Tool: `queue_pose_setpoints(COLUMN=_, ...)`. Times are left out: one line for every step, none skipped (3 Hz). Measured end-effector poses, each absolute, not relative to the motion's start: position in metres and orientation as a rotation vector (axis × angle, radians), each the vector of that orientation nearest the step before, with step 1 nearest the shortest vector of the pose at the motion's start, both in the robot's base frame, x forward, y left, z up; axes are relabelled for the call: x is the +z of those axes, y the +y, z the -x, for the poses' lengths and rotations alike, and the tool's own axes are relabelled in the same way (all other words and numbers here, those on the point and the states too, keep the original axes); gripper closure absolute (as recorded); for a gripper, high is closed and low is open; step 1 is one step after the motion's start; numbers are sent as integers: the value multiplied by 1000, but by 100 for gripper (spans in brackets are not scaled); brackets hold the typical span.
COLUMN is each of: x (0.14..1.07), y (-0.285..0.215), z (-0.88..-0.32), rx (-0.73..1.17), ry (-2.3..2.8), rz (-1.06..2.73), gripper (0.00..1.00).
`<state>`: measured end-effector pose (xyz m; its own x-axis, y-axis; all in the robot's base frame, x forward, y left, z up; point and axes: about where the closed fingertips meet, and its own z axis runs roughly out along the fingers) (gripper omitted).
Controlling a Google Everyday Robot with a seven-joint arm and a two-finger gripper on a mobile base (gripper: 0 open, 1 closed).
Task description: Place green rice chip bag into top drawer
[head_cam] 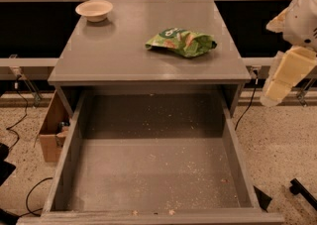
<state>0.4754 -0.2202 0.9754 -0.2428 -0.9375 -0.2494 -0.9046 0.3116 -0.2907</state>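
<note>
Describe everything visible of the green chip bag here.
The crinkled bright green rice chip bag, with a dark round logo and tan chip pictures, lies flat on the grey cabinet top, right of centre, behind the pulled-out grey top drawer. Only the cabinet top touches it; the robot's cream hand hangs beyond the cabinet's right edge, well apart from it.
</note>
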Motion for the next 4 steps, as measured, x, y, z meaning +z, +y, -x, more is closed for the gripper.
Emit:
queue_pose_setpoints(x=974, y=-213, z=-543, rx=-189, ry=2101, rz=1647, gripper=0)
queue_pose_setpoints(x=983, y=-199, z=-614, rx=-293, ry=1943, rz=1684, gripper=0)
queue_pose_setpoints(x=989, y=-173, z=-687, rx=-322, ry=1800, rz=1709, gripper=0)
queue_pose_setpoints(x=982, y=-168, z=-692, rx=-312, ry=1805, rz=1717, gripper=0)
